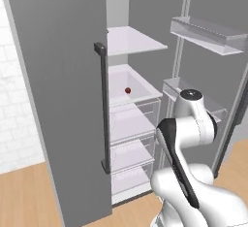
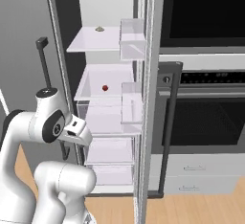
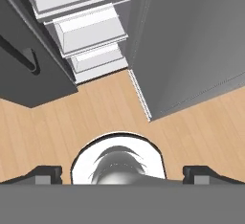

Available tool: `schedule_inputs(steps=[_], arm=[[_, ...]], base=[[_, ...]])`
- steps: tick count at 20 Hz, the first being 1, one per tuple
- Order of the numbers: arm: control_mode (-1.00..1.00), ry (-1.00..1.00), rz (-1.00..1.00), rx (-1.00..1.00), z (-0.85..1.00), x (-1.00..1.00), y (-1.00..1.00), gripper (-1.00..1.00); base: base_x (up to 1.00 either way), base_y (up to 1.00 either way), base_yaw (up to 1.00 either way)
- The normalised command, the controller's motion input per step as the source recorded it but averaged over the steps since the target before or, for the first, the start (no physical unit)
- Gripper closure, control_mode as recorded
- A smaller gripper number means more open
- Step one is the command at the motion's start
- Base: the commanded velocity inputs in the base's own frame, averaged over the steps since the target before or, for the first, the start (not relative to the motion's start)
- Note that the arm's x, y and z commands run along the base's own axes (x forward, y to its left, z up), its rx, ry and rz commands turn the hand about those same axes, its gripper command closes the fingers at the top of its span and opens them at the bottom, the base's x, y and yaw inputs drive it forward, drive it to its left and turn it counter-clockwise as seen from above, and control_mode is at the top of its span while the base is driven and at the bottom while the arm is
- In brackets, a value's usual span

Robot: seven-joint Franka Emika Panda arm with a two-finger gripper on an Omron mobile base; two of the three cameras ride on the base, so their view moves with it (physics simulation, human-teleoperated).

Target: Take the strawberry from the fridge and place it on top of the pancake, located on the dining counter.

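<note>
You see a light wood plank floor (image 3: 95, 108) underfoot, a white brick wall (image 1: 14, 100) at the far left, and a dark built-in double oven (image 2: 206, 65) stacked above pale grey drawers (image 2: 201, 175) at the right.

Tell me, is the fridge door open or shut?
Open. The fridge door is swung wide, showing white shelves and the strawberry inside.
</note>
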Motion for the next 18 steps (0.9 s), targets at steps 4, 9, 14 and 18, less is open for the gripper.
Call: schedule_inputs(steps=[4, 9, 14, 18], arm=[[1.00, 0.00, 0.00, 0.00, 0.00, 0.00, 0.00, -1.00], [1.00, 0.00, 0.00, 0.00, 0.00, 0.00, 0.00, -1.00], [1.00, 0.00, 0.00, 0.00, 0.00, 0.00, 0.00, -1.00], [1.00, 0.00, 0.00, 0.00, 0.00, 0.00, 0.00, -1.00]], base=[[0.26, 0.00, 0.00], [0.56, 0.00, 0.01], [0.45, 0.00, 0.03], [0.40, 0.00, 0.04]])
